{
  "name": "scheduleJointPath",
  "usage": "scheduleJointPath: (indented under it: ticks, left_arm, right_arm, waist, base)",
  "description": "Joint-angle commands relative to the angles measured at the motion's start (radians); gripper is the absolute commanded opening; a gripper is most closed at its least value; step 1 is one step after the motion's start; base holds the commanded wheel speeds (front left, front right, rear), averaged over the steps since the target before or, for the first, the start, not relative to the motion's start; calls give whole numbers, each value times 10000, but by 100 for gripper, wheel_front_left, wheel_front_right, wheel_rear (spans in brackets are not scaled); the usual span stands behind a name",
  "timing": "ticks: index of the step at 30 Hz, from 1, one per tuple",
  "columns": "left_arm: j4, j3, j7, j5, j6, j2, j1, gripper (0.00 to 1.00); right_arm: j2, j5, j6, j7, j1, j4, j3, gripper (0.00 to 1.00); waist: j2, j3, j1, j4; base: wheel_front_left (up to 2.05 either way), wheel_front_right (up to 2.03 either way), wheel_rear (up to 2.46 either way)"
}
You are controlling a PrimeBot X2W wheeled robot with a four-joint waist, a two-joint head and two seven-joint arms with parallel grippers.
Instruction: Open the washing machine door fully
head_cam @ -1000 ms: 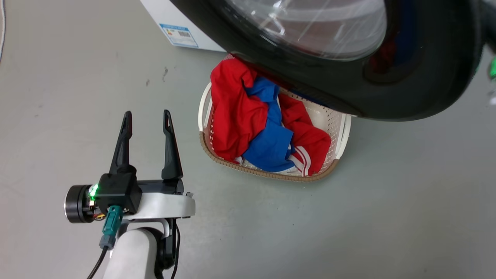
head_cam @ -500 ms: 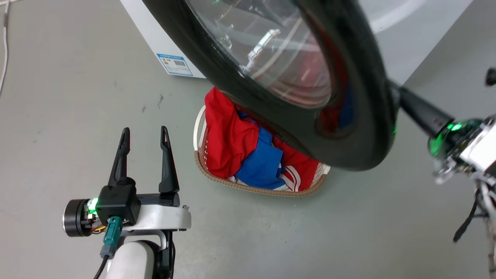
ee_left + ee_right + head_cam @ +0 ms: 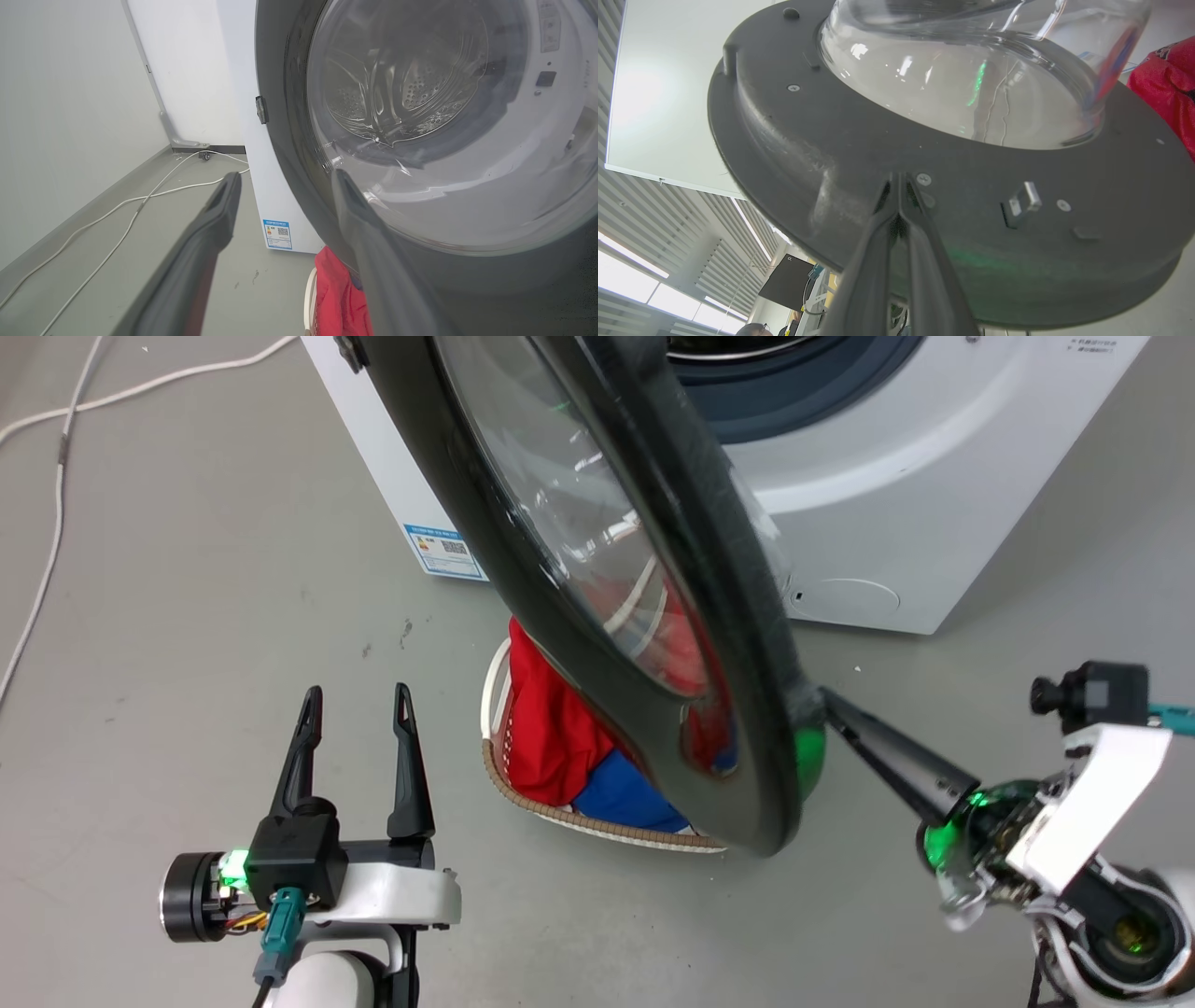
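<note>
— Against which part of the large round washing machine door [image 3: 597, 597], with its glossy black rim and bulging clear glass bowl, do the fingers sit?
— Its free edge. The right gripper [image 3: 831, 702] has both long dark fingers pressed together with nothing between them. In the right wrist view the tips [image 3: 896, 181] touch the door's matte dark-grey inner ring, just beside a small screw and near a metal latch tab [image 3: 1024, 200].
— And the door itself?
— It stands swung out from the white washing machine [image 3: 934, 523], nearly edge-on from the head, over a white perforated laundry basket with a tan woven rim [image 3: 597, 823] that holds red and blue clothes [image 3: 551, 737].
— The other arm?
— The left gripper [image 3: 358, 695] hovers over the smooth grey floor [image 3: 187, 616], fingers spread and empty, well apart from the door on its outer side. In its wrist view the perforated steel drum [image 3: 397, 93] shows through the glass.
</note>
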Motion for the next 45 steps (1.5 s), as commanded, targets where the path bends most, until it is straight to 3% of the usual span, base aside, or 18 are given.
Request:
scheduleJointPath:
  ticks: [1,23,30,33,34,35,36,40,45]
  left_arm:
    - [15,20,-28,14,28,-1,55,100]
    - [78,-23,-27,35,43,1,440,100]
    - [145,57,-27,106,38,1,650,100]
    - [209,101,-27,129,1,1,784,100]
    - [226,123,-27,152,0,1,845,100]
    - [237,131,-27,169,11,-1,891,100]
    - [232,153,-27,198,-6,1,944,100]
    - [208,291,-27,241,-15,48,1216,100]
    - [160,413,-27,299,-36,92,1496,100]
  right_arm:
    - [55,-33,29,73,187,-64,111,0]
    - [1322,-560,16,452,634,833,2573,0]
    - [1381,-684,16,-86,718,970,2577,0]
    - [1284,-987,16,-793,815,830,2280,0]
    - [1279,-1095,16,-1136,872,746,2122,11]
    - [1283,-1143,16,-1460,930,650,1980,36]
    - [1280,-1205,16,-1787,995,536,1848,100]
    - [1007,-2026,16,-3410,1213,-31,1305,100]
    - [519,-3883,17,-6183,1298,-224,810,100]
  waist:
    - [0,-76,1,30]
    - [0,-572,1,224]
    - [0,-879,1,45]
    - [0,-1144,1,-67]
    - [0,-1241,1,-107]
    - [0,-1343,1,-140]
    - [0,-1444,1,-174]
    - [0,-1813,1,-364]
    - [0,-2132,1,-585]
  base:
    - [0,0,0]
    - [0,0,0]
    - [0,0,0]
    - [0,0,0]
    - [0,0,0]
    - [0,0,0]
    - [0,0,0]
    - [0,0,0]
    - [0,0,0]
